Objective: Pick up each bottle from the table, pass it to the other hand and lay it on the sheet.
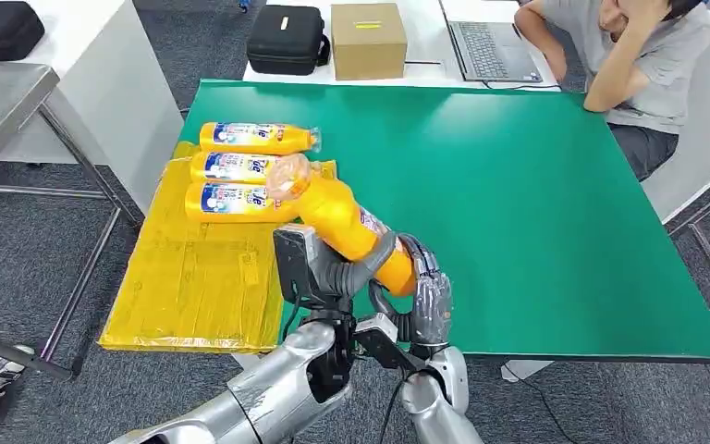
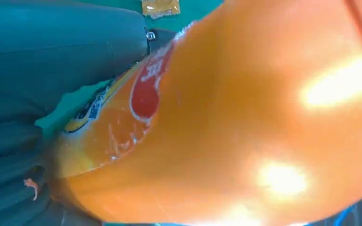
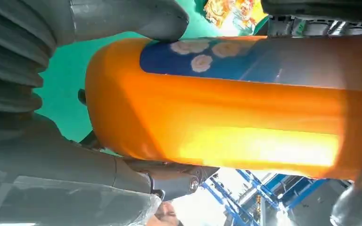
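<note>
Both hands hold one orange bottle (image 1: 351, 225) above the green worktop (image 1: 536, 203). The left hand (image 1: 319, 268) wraps its middle and the right hand (image 1: 425, 291) grips its bottom end. The bottle is tilted, its cap end up toward the yellow sheet (image 1: 194, 277). Three more bottles (image 1: 240, 166) lie flat on the sheet. A person (image 1: 638, 55) sits at the worktop's far corner.
</note>
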{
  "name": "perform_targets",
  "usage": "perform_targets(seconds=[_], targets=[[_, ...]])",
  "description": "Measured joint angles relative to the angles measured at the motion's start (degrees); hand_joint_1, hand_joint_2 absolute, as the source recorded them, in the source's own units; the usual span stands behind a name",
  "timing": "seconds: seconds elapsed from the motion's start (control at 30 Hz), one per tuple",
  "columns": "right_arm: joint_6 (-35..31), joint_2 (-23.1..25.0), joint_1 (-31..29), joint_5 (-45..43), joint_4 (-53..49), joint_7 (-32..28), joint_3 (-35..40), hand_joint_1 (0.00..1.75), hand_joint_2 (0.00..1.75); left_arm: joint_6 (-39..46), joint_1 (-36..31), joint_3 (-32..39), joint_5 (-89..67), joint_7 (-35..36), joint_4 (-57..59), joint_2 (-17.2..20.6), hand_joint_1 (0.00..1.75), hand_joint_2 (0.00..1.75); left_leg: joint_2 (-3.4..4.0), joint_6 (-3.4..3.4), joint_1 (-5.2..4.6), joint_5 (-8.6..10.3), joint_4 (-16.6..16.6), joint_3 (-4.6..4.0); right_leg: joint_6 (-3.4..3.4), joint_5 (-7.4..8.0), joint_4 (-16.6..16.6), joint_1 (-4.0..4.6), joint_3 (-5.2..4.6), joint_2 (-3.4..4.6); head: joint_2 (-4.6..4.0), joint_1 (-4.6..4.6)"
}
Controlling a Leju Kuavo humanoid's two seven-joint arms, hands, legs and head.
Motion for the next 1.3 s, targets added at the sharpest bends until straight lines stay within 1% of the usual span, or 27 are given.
perform_targets(seconds=[0.03,0.07,0.17,0.3,0.4,0.57,0.97,1.17,1.23,1.3], targets=[[0.00,0.00,0.00,-0.02,0.07,0.00,0.00,0.05,1.75,-0.70,0.05,0.42,-0.63,0.00,0.00,0.00,1.75,1.75,0.00,0.00,0.00,0.00,0.00,0.00,0.00,0.00,0.00,0.00,0.00,0.00,0.00,0.00],[0.00,0.02,-0.01,0.00,0.09,0.02,0.00,0.00,1.75,-1.33,0.17,0.96,-1.54,0.00,-0.02,0.00,1.75,1.75,0.01,0.00,0.00,0.00,0.00,0.00,0.00,0.00,0.00,0.00,0.00,0.01,0.00,0.00],[0.00,0.07,0.15,-0.70,0.66,-0.11,-0.04,0.00,1.75,-2.25,0.58,2.60,-5.42,-0.07,-0.24,0.00,1.75,1.75,0.00,0.00,0.01,0.00,0.00,0.00,0.00,0.00,0.00,0.00,0.00,0.00,0.00,0.02],[0.00,0.09,0.47,-4.61,3.41,-0.15,-0.18,0.00,1.75,-1.90,0.58,5.38,-11.17,-0.13,-0.59,0.00,1.75,1.75,0.00,0.00,0.01,0.00,0.00,-0.01,0.00,0.00,0.00,0.00,-0.01,0.00,0.00,0.02],[0.00,0.09,0.72,-5.88,4.35,-0.15,-1.07,0.00,1.75,-3.31,0.41,6.19,-9.92,-0.13,0.37,0.02,1.75,1.75,-0.01,0.00,0.00,0.00,0.00,-0.01,0.00,0.00,0.00,0.00,-0.01,-0.01,0.00,0.02],[0.00,0.09,0.71,-6.19,5.03,-0.17,-2.43,0.00,1.75,-8.11,0.42,6.21,-6.84,0.98,1.95,0.02,1.75,1.75,0.00,0.00,0.00,0.00,0.00,-0.01,0.00,0.00,0.00,0.00,-0.01,0.00,0.00,0.00],[0.00,0.09,0.68,-6.16,5.73,-0.17,-3.67,0.00,1.75,-8.63,0.42,6.21,-6.34,1.11,3.28,0.02,1.75,1.75,0.00,0.00,0.00,0.00,0.00,-0.02,0.00,0.00,0.00,0.00,-0.01,0.00,-0.02,0.00],[0.00,0.09,0.60,-6.64,5.99,-0.20,-4.39,0.00,1.75,-13.57,0.45,5.09,-4.78,2.19,3.52,0.02,1.75,1.75,-0.01,0.00,0.00,0.00,0.00,-0.02,0.00,0.00,0.00,0.00,-0.01,0.00,0.00,0.00],[0.00,0.09,0.58,-6.86,6.01,-0.20,-4.74,0.00,1.75,-13.42,0.44,4.68,-5.04,1.90,3.52,0.02,1.75,1.75,0.00,0.00,0.00,0.00,0.00,-0.02,0.00,0.00,0.00,0.00,-0.01,0.00,0.00,0.00],[0.00,0.09,0.58,-6.95,6.01,-0.20,-5.01,0.00,1.75,-10.94,0.29,4.35,-7.22,0.85,3.67,0.02,1.75,1.75,-0.01,0.00,0.00,0.00,0.00,-0.02,0.00,0.00,0.00,0.00,-0.01,-0.01,0.00,0.00]])
